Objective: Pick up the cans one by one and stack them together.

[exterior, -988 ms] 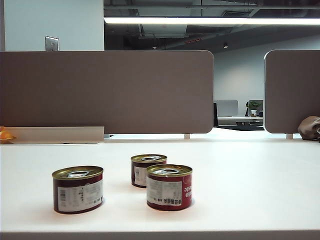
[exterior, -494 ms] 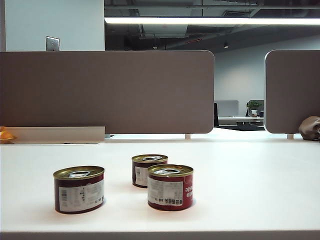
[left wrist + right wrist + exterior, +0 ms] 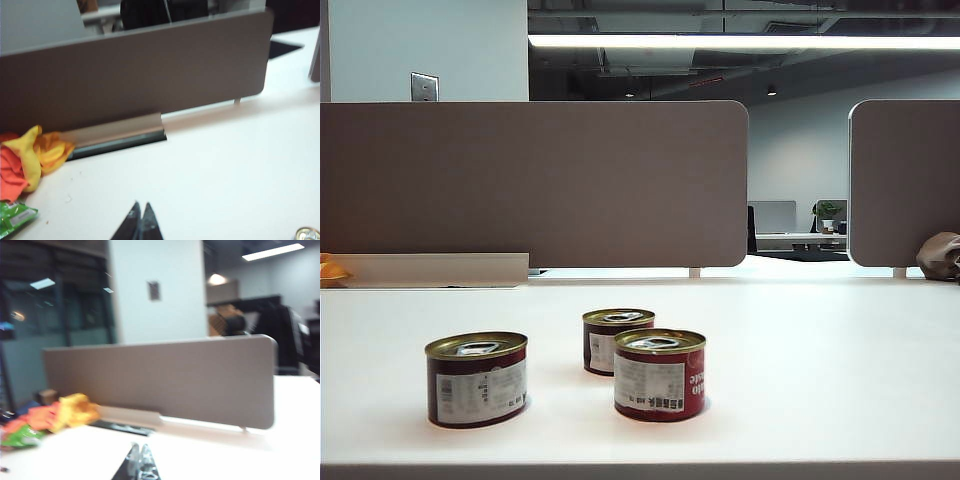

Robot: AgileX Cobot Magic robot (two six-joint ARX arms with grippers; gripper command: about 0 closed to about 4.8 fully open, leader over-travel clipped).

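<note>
Three cans with gold pull-tab lids, dark red sides and white labels stand apart on the white table in the exterior view: one at the front left [image 3: 477,379], one at the front middle [image 3: 659,375], one just behind it [image 3: 614,340]. No arm shows in that view. In the left wrist view my left gripper [image 3: 141,210] is shut with nothing in it, its tips above bare table, and a gold can lid [image 3: 307,234] peeks in at the frame's corner. In the blurred right wrist view my right gripper [image 3: 140,452] is shut and empty; no can shows there.
A long grey divider panel [image 3: 535,185] runs along the table's back edge, with a second panel [image 3: 905,185] to the right. Orange, yellow and green bags [image 3: 22,162] lie at the table's back left, by a low metal rail [image 3: 117,132]. A brown bag [image 3: 940,255] sits far right.
None of the three cans has moved in the exterior view. No arm enters that view in any frame.
</note>
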